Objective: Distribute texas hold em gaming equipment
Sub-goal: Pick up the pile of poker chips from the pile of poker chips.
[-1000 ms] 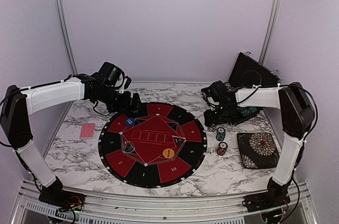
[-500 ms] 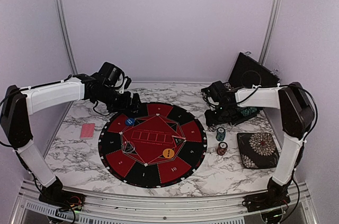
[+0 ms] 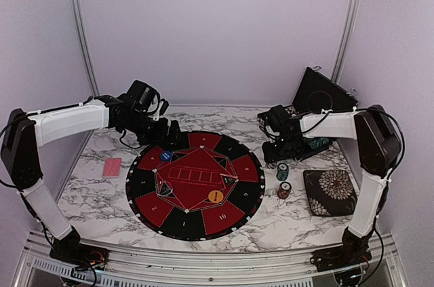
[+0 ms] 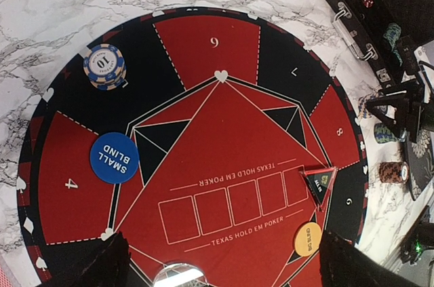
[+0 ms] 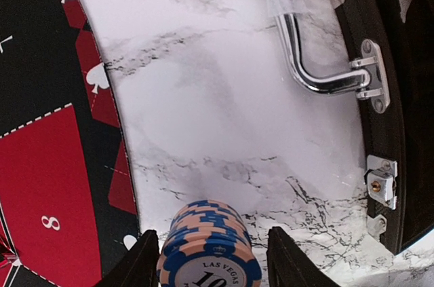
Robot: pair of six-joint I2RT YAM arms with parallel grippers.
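The round red-and-black poker mat (image 3: pixel 195 182) carries a blue disc (image 3: pixel 166 156), an orange disc (image 3: pixel 215 197) and, in the left wrist view, a blue-and-peach chip stack (image 4: pixel 104 66) near the blue Small Blind disc (image 4: pixel 114 157). My left gripper (image 3: pixel 169 135) hovers open and empty over the mat's far left rim. My right gripper (image 3: pixel 274 149) is beside the mat's right edge, by the case, with its fingers (image 5: pixel 139 265) closed around a blue-and-peach chip stack (image 5: pixel 210 246) over marble. A teal chip stack (image 3: pixel 282 171) and a red chip stack (image 3: pixel 284 190) stand right of the mat. A pink-backed card (image 3: pixel 112 167) lies left of it.
An open black hinged case (image 3: pixel 319 104) with more chips stands at the back right, its metal handle (image 5: pixel 319 77) close to my right gripper. A dark flower-patterned tray (image 3: pixel 330 192) lies at the right. A triangular marker (image 4: pixel 319 182) sits on the mat.
Both arms have barely shifted. Nothing has been taken hold of or let go.
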